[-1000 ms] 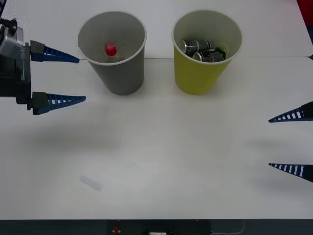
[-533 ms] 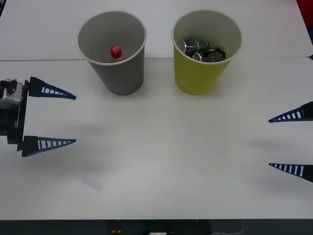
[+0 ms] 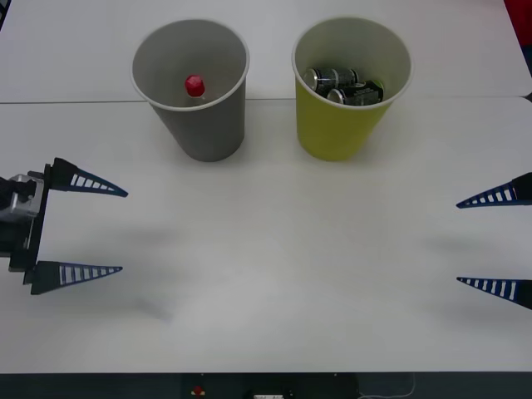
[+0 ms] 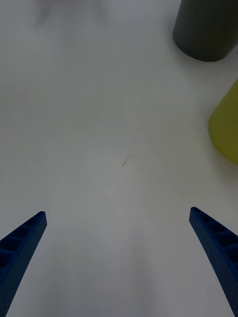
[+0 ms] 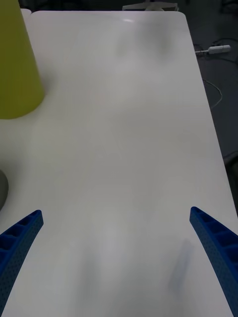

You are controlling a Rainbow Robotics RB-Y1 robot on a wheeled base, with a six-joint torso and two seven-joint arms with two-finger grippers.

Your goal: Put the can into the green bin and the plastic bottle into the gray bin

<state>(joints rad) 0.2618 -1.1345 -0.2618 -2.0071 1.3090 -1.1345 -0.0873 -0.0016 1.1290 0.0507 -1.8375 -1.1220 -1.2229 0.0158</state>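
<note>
The gray bin [image 3: 193,93] stands at the back left of the table, and the plastic bottle's red cap [image 3: 194,85] shows inside it. To its right, the green bin [image 3: 349,91] holds cans [image 3: 342,85]. My left gripper [image 3: 123,231] hovers open and empty over the table's left side, well in front of the gray bin. Over at the right edge my right gripper [image 3: 457,243] is open too, nothing between its fingers. The right wrist view catches the gray bin [image 4: 208,27] and green bin [image 4: 227,129]; the left wrist view has the green bin [image 5: 17,64].
A seam runs across the white table [image 3: 274,249] behind the bins. In the left wrist view the table's far edge [image 5: 210,114] drops to a floor with a cable.
My left gripper has drawn back from beside the gray bin toward the front left, staying open. The red-capped bottle inside the gray bin settled. The right arm has not moved.
</note>
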